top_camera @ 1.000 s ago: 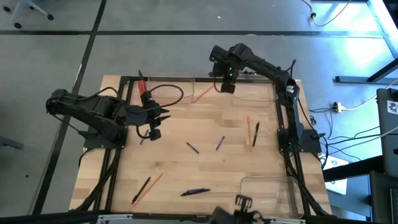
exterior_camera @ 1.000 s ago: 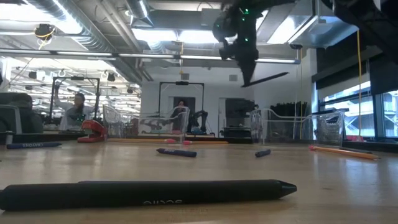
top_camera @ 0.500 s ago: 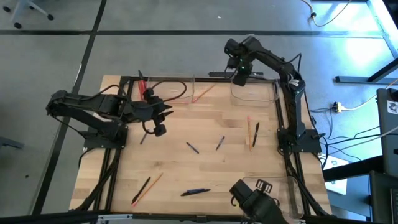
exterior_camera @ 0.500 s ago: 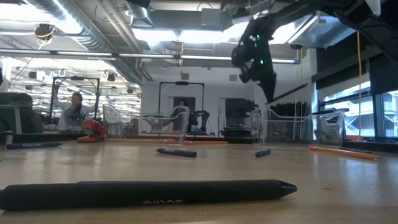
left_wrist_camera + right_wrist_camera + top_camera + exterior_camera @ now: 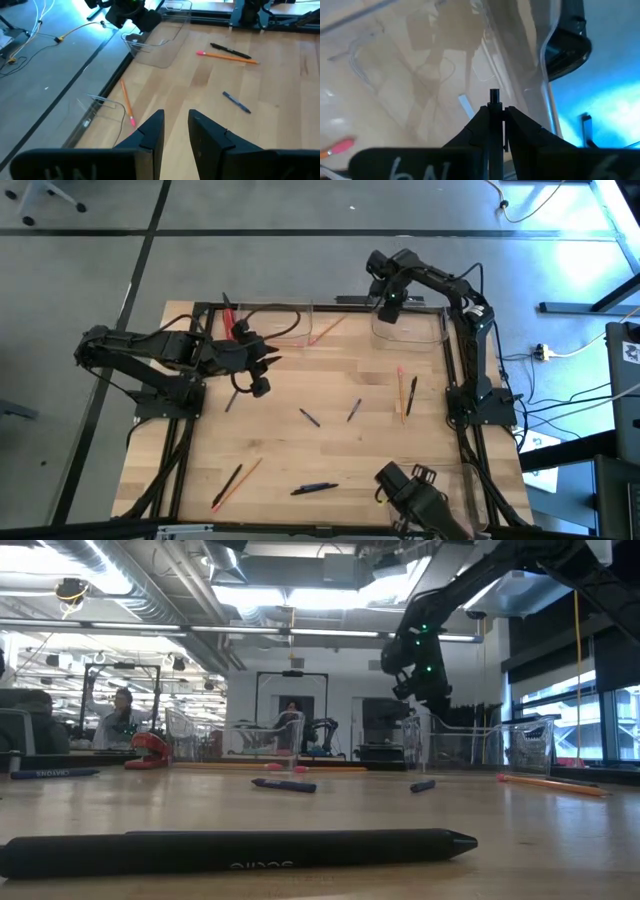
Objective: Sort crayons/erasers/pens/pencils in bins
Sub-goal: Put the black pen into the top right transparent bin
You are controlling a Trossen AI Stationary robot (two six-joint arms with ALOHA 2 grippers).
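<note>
Since a second ago our right claw [image 5: 391, 310] has swung over the far-right bin [image 5: 432, 332], pinching a dark pen [image 5: 493, 96] for dropping; our left claw [image 5: 175, 131], narrowly spread and empty, hovers above the bench [image 5: 330, 450].

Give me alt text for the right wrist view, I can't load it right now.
The right tool is shut on a slim dark pen, held over a clear plastic bin on the pale wooden table. A pink pencil eraser tip shows at the picture's edge.
</note>
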